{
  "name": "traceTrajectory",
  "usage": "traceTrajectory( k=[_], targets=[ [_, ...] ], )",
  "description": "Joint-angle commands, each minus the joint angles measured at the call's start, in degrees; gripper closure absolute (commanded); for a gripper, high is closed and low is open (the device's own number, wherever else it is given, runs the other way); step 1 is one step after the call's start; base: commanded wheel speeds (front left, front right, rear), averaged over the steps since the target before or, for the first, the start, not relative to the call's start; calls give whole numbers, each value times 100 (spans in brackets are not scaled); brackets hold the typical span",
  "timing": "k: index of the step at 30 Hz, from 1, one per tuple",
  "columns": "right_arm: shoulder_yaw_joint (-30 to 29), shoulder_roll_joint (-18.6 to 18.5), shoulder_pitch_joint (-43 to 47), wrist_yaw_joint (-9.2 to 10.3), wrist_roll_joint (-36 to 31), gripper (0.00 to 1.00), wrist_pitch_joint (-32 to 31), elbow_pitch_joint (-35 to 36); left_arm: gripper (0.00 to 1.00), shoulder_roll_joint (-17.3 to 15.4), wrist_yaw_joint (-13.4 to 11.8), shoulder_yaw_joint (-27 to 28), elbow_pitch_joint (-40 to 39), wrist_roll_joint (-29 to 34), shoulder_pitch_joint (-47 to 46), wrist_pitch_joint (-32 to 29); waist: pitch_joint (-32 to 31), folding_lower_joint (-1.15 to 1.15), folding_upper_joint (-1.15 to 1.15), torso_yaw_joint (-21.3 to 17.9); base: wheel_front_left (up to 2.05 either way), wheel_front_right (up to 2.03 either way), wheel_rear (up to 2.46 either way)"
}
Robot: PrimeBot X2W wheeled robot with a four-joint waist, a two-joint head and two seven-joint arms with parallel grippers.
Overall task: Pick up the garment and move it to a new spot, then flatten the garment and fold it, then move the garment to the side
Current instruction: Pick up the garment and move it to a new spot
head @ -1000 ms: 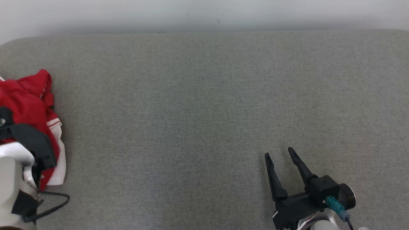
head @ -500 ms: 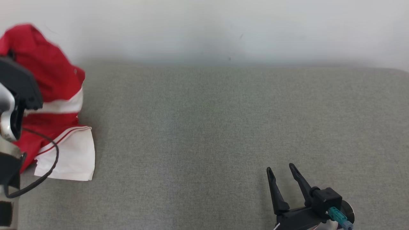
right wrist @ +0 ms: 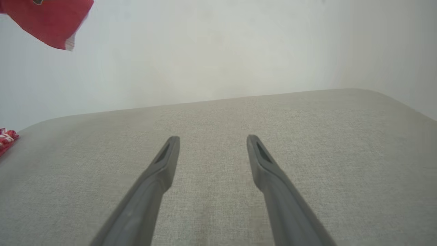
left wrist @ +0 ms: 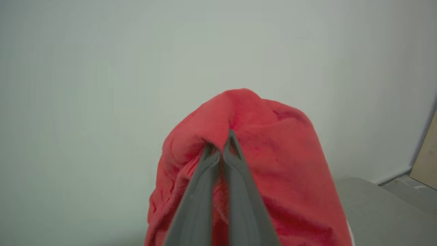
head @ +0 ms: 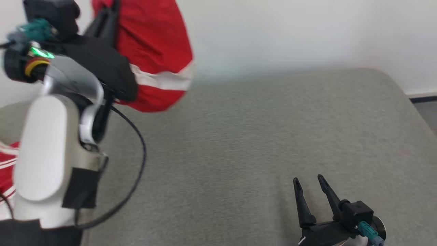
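The worry starts at my left hand (left wrist: 222, 147): it pinches only one small fold near the top of the garment (left wrist: 280, 164), and the rest hangs below as a bunched lump. I judge that a quick swing could pull that fold free and drop the garment short of its new spot. It could also let the tail drag on the counter (head: 239, 143), so the garment lands more crumpled. The loose cable (head: 138, 160) by the forearm might catch the cloth too.

That hand is clamped tight on the red fabric, fingers together. It sits high at 10 o'clock in the head view, with the garment clear of the counter against the wall. My right hand (head: 308, 178) is low at 5 o'clock, spread wide and holding nothing, just over bare counter. A red-and-white piece (head: 5, 167) lies at 8 o'clock near the counter's edge; I cannot tell whether it belongs to the same garment.
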State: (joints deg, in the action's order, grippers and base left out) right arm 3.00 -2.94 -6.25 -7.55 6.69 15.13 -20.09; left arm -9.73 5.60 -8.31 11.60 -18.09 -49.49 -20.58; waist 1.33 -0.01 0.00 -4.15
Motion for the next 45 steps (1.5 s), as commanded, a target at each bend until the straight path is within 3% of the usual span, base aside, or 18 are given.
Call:
traceTrajectory(
  k=[1,7,15,16,17,18,25,31,37,45],
  targets=[
    [11,11,5,12,-28,0,3,8,100,48,-16,-41,-47,-32,175,56,80,1,0,-697,0,0,0],
    [-26,9,63,12,-17,0,3,50,100,400,-160,-331,239,-93,935,270,190,1,0,-1271,0,0,0],
    [19,11,-28,12,67,0,3,92,100,625,-306,-991,1560,-94,1693,606,351,1,0,-1447,0,0,0],
    [28,12,-32,12,81,0,3,106,93,634,-329,-1079,1692,-25,1690,728,368,1,0,-1424,0,0,0],
    [38,13,-34,12,87,0,2,118,57,645,-349,-1144,1835,-4,1686,824,382,1,0,-1391,0,0,0],
    [54,14,-33,12,89,0,3,121,0,652,-340,-1204,1947,-30,1689,910,388,1,0,-1355,0,0,0],
    [-11,9,38,12,104,0,3,82,0,681,-339,-1361,2188,-280,1798,1433,341,1,0,-1034,0,0,0],
    [-128,8,111,12,-6,0,3,65,0,595,-429,-1340,1587,-295,2363,2468,214,1,0,-666,0,0,0],
    [-259,8,172,12,-128,0,2,131,0,402,-656,-957,777,-345,3332,3480,124,1,0,-371,0,0,0],
    [-418,10,273,12,-240,0,3,295,0,427,-764,84,-789,474,4799,3579,57,1,0,-109,0,0,0]
  ],
)
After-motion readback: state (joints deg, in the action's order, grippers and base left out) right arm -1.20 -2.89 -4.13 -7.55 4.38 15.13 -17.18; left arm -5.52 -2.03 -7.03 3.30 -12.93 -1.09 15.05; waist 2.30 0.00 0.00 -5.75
